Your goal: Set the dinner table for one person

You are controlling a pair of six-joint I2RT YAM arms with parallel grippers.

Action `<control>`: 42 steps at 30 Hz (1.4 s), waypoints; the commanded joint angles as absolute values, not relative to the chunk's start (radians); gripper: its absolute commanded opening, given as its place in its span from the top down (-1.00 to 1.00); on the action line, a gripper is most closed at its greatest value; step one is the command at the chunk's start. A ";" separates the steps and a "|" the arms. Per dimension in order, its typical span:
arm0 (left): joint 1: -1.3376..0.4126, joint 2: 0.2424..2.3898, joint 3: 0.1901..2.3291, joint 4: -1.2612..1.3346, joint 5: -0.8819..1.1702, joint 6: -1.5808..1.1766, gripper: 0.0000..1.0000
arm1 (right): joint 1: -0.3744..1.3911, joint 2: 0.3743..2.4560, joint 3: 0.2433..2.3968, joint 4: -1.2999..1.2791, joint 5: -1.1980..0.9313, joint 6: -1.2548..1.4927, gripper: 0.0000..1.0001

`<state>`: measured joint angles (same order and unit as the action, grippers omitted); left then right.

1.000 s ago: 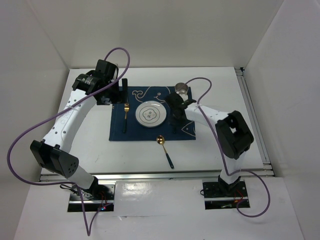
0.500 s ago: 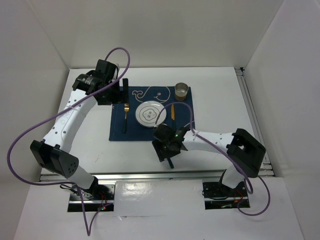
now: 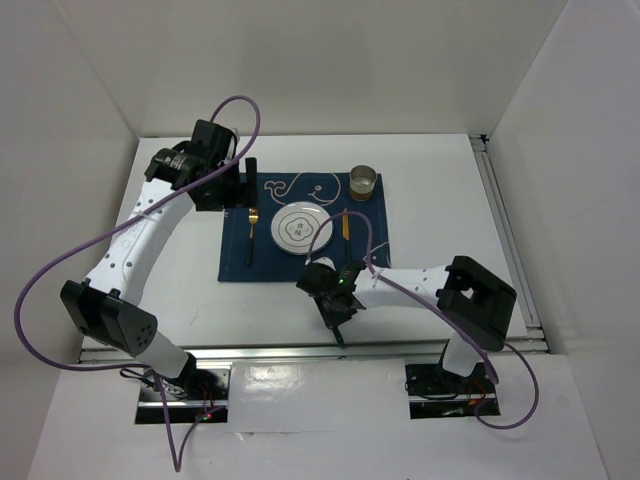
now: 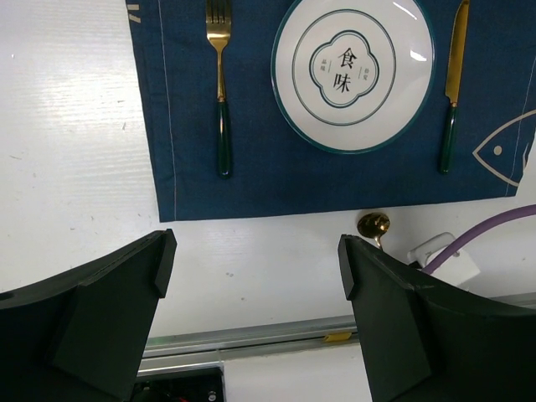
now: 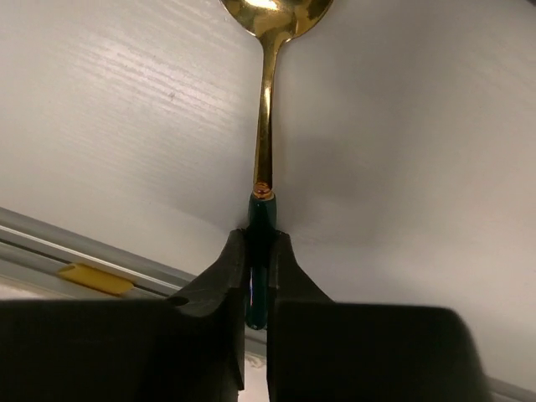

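Right jaws onto spoon (image 5: 266, 126) — plate (image 4: 394, 50) "食味"

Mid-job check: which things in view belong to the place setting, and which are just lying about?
Belongs: white tabletop, navy whale-print cloth placemat, round white green-rimmed plate, gold green-handled fork, matching knife, gold green-handled spoon in the right gripper, small glass cup.
Lying about: nothing loose; only purple cable, metal edge rail.

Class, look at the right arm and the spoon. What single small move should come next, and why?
Probably lift the spoon just clear of the dinner table. The right gripper is shut on its green handle, yet the spoon lies on bare white tabletop, off the placemat. The strip to the right of the knife looks free for it.
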<state>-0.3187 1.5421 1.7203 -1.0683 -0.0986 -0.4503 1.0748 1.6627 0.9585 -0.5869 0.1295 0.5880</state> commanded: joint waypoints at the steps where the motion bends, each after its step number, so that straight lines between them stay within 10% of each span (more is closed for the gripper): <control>1: -0.313 1.506 1.727 -1.045 -0.089 -0.457 -0.96 | 1.104 1.625 1.005 -0.669 0.192 0.615 1.00; 12: -0.313 1.506 1.736 -1.054 -0.089 -0.457 -0.96 | 0.795 1.447 1.100 -0.735 0.327 0.614 1.00; 28: -0.313 1.516 1.766 -1.081 -0.129 -0.448 -0.96 | 0.469 1.865 1.322 -0.459 0.230 0.376 0.99; 42: -0.313 1.525 1.775 -1.081 -0.138 -0.439 -0.96 | 0.469 1.810 1.379 -0.598 0.261 0.419 -0.51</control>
<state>-0.3180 1.5417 1.7329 -1.0805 -0.1257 -0.4480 0.4667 1.9171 1.3285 -0.5331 0.2306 0.3977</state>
